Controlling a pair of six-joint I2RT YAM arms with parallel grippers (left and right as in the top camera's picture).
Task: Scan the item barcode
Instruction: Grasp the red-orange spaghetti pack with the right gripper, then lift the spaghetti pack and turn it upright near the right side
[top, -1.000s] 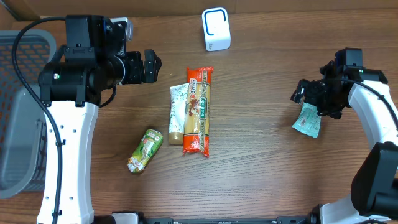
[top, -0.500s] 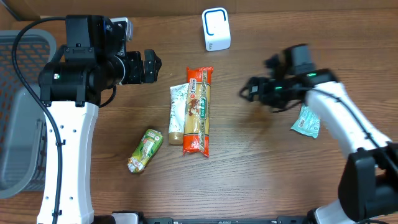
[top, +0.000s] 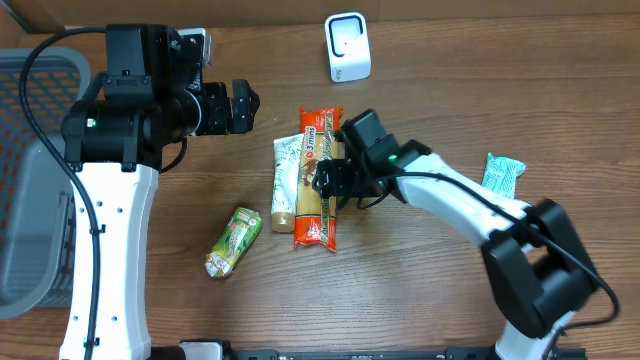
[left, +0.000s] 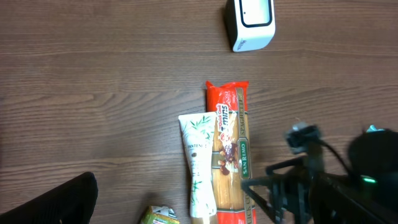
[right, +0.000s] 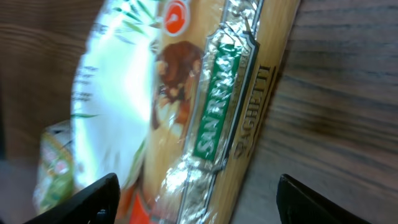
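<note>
- Brown wood-grain counter (top: 400, 300) carries everything. The spaghetti (top: 318, 222) lies lengthwise near its middle, and every place below is given from that pack.
- Up and to the left of the spaghetti hangs the left end effector (top: 243, 105), spread wide and empty, well apart from it.
- Over the spaghetti's middle hovers the right end effector (top: 330, 185), spread. In the right wrist view its fingers (right: 93, 199) stand on either side of the pack, pinching nothing yet.
- Risk: the tube (top: 285, 180) lies against the spaghetti's left edge, and the finger on that side sits over the tube, not in a gap. Closing from here could catch both things or shove the tube askew.
- Risk: the pack is long and wrapped in slick film. A pinch at one spot may let it sag, twist or slip, so the code would not face the scanner (top: 347, 47).
- Risk: no barcode shows on the upper face. If it is underneath, the pack will need turning, which adds a chance of dropping it.
- Around, left to right: a basket (top: 25, 200) far left; a green pouch (top: 233, 240) lower left, apart from the tube; the scanner above and just right of the pack's top end; a teal packet (top: 502, 172) far right.
- In the way: only the tube crowds the grasp. The counter between the pack and the scanner is bare.
</note>
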